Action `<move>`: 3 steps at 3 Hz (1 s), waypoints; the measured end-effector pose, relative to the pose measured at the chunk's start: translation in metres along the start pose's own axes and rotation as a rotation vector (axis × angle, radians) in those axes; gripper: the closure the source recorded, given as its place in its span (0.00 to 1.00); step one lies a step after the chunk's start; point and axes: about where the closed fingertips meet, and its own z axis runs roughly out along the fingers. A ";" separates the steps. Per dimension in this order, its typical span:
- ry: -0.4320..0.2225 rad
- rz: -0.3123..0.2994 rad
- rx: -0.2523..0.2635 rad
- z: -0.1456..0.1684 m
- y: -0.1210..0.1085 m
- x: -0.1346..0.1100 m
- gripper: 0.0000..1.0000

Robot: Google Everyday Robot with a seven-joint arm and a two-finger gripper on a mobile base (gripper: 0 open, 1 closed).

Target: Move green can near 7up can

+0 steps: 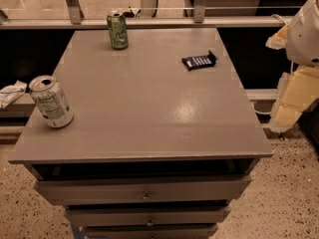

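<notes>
Green can (117, 30) standing at the back left of the worktop (144, 108), with the gripper (295, 97) hanging off its right side

The gripper is hovering beyond the right edge, level with the middle of the worktop, and it is released. The green can is sitting upright – long axis vertical – well away to the gripper's left and further back, close to the rear edge. The 7up can (51, 101) is also standing upright near the front-left corner, just inside the left edge and well apart from the green can. A dark snack bar (199, 60) is lying roughly between the gripper and the green can, so the reach is probably needing to pass over it. Bare worktop is lying open between the two cans – room enough for the carry, with the left edge the one to mind.
</notes>
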 end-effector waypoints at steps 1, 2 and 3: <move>-0.009 0.002 0.001 0.002 -0.002 -0.001 0.00; -0.108 0.024 0.008 0.024 -0.026 -0.014 0.00; -0.246 0.048 0.013 0.054 -0.066 -0.044 0.00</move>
